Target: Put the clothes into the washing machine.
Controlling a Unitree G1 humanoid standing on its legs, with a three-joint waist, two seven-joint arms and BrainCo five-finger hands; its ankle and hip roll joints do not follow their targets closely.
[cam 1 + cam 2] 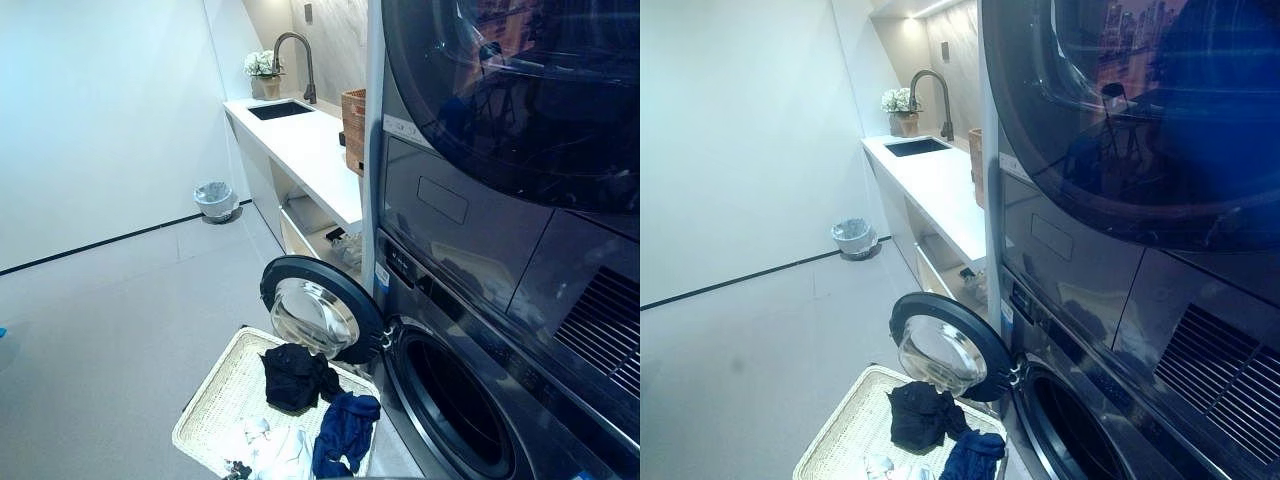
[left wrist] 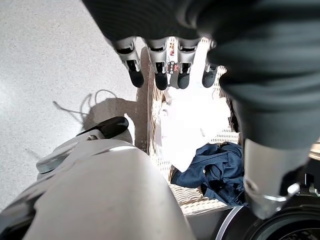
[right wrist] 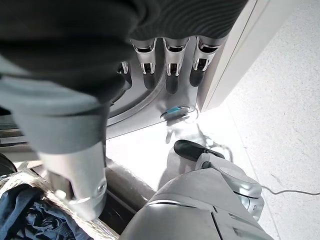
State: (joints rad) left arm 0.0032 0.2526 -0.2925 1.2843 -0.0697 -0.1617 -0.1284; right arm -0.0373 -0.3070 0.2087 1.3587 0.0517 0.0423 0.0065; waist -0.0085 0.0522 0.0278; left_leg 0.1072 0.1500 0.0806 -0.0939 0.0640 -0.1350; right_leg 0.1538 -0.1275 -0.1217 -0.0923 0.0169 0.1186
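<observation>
Left eye view: stacked dark grey machines on the right, the lower washing machine (image 1: 455,400) with its round door (image 1: 318,310) swung open toward the floor side. Just beside that door, on the grey floor (image 1: 110,330), a white wicker laundry basket (image 1: 215,405) holding the clothes: a black garment (image 1: 297,376) at the end nearest the door, a dark blue garment (image 1: 345,430) lying inside by the rim closest to the drum, a pale white garment (image 1: 270,448) at the near end. Farther back, a white tabletop (image 1: 305,150) with a dark sink (image 1: 280,110), a curved faucet (image 1: 297,62), a pot of white flowers (image 1: 264,70) and a brown woven basket (image 1: 353,130); a small waste bin (image 1: 214,200) against the wall.

Right eye view: same layout, door open, black and blue garments lying in the basket, drum opening dark.

Left wrist view: left hand (image 2: 160,67) hanging over the basket, fingers (image 2: 161,75) straight and relaxed in a row, spread slightly, clamped on nothing. Past the fingertips, the white garment and the dark blue garment lying inside the wicker basket, apart from the hand.

Right wrist view: right hand (image 3: 167,62) held low beside the front of the washing machine, fingers (image 3: 171,75) extended and loose, grasping nothing, thumb apart. Edge of the basket with dark blue cloth at the lower left corner.
</observation>
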